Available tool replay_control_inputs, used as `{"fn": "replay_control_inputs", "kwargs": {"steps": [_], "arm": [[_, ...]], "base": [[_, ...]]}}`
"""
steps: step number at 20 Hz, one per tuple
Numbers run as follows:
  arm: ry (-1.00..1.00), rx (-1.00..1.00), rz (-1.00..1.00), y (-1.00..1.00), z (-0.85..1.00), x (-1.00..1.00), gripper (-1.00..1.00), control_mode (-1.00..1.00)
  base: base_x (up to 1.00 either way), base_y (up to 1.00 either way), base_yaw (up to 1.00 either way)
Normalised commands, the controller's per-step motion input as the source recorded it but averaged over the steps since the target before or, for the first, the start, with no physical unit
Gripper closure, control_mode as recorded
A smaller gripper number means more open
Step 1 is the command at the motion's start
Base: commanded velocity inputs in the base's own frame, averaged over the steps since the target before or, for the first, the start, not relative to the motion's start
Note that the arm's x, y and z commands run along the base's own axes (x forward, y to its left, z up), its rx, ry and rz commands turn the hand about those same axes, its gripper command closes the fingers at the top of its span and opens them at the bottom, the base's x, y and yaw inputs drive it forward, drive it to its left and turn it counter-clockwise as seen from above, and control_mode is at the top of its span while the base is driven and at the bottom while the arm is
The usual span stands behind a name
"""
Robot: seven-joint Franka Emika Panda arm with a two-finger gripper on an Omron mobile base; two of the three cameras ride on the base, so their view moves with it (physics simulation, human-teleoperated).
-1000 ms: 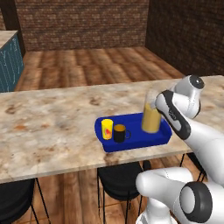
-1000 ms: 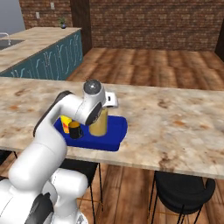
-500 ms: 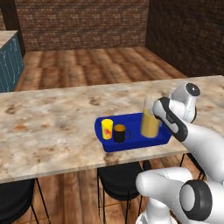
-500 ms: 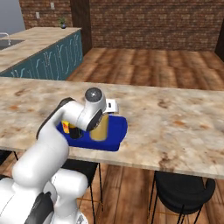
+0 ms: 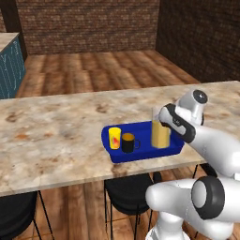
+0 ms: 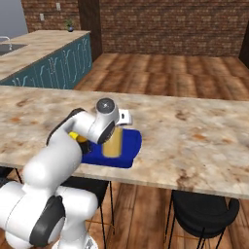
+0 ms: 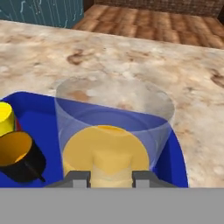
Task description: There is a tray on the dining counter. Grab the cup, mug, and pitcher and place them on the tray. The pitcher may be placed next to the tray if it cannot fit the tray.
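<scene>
The blue tray (image 5: 144, 153) lies on the dining counter (image 5: 56, 126) near its front edge. On its left part stand the yellow cup (image 5: 114, 138) and the black mug (image 5: 127, 142), side by side. My gripper (image 5: 160, 123) is shut on the clear pitcher (image 5: 160, 134) of orange liquid. The pitcher is upright over the tray's right part, its base down at the tray floor. The hand view shows the pitcher (image 7: 113, 127) between my fingertips (image 7: 79, 178), with the mug (image 7: 19, 155) and cup (image 7: 5, 116) to its left on the tray (image 7: 37, 109). From the right, my arm partly covers the cup (image 6: 73, 135) and tray (image 6: 128, 149).
Black bar stools (image 5: 129, 193) (image 6: 202, 211) stand under the counter's front edge. A teal cabinet run (image 6: 53, 61) with its own stone top stands far left. Bare counter top stretches to both sides of the tray.
My hand has come down with the pitcher, lowering it from above the tray onto the tray's right part. Cup and mug have not moved.
</scene>
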Motion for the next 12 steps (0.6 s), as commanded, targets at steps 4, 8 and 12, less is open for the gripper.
{"fn": "replay_control_inputs", "kwargs": {"steps": [4,8,12], "arm": [[0.0,0.0,0.0,0.0,0.0,0.33,1.0,-1.0],[-0.01,0.0,0.0,0.0,0.0,0.49,1.0,-1.0],[-0.04,0.0,0.0,0.0,0.0,0.44,1.0,-1.0]], "base": [[0.0,0.0,0.0],[0.0,0.0,0.0],[0.0,0.0,0.0]]}}
